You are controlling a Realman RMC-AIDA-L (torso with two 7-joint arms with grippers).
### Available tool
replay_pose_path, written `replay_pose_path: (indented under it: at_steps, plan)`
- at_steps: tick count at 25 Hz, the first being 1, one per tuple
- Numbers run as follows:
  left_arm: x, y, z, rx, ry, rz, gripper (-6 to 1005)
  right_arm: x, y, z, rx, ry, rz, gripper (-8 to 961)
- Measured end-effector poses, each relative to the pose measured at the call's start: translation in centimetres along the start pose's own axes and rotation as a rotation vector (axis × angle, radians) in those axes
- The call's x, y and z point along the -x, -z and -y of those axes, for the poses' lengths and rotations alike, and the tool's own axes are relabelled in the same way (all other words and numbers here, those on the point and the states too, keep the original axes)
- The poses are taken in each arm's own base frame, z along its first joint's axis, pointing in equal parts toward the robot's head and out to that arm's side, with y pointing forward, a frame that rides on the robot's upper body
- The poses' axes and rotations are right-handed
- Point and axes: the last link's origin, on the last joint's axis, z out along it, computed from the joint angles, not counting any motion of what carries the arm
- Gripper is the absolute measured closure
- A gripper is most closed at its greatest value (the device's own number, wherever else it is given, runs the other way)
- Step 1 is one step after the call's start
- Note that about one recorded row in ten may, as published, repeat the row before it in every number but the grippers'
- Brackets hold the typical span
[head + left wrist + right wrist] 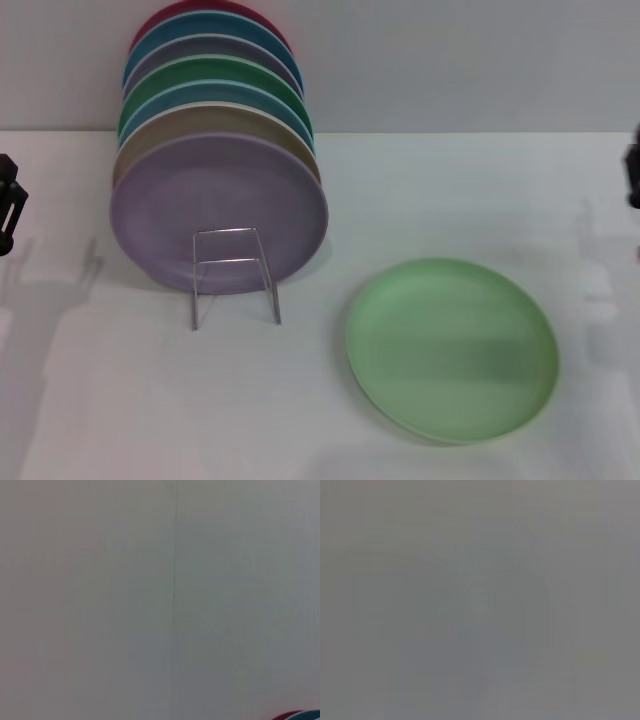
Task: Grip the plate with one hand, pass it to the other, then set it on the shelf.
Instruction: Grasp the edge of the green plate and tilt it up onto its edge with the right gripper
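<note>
Rack [235, 275] holds plates; seemingly seven.

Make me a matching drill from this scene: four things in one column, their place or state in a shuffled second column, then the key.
Things
1. light green plate
2. lilac plate
3. left tool
4. wire shelf

Places or states
A. at the head view's left edge, away from the plates
B. lying flat on the table, alone
C. standing upright at the front of the row
D. its loops showing just before the lilac plate

Pairs: 1-B, 2-C, 3-A, 4-D

Left gripper [8, 203], right gripper [633, 175] at table's edges
</note>
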Motion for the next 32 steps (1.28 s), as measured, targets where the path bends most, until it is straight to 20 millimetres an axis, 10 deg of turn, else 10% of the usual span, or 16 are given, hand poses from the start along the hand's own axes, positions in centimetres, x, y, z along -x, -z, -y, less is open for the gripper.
replay_pose_path:
  at_steps: [15,32]
  plan:
    - [0.1,0.3,0.4,-0.005,-0.011,0.008,187,0.9,-4.5,-0.5,0.231,-0.144,-0.481,391]
    - [-0.2,-0.1,0.0,0.003,-0.003,-0.011,188,8.3,-4.7,0.3,0.516,-0.177,-1.052,391]
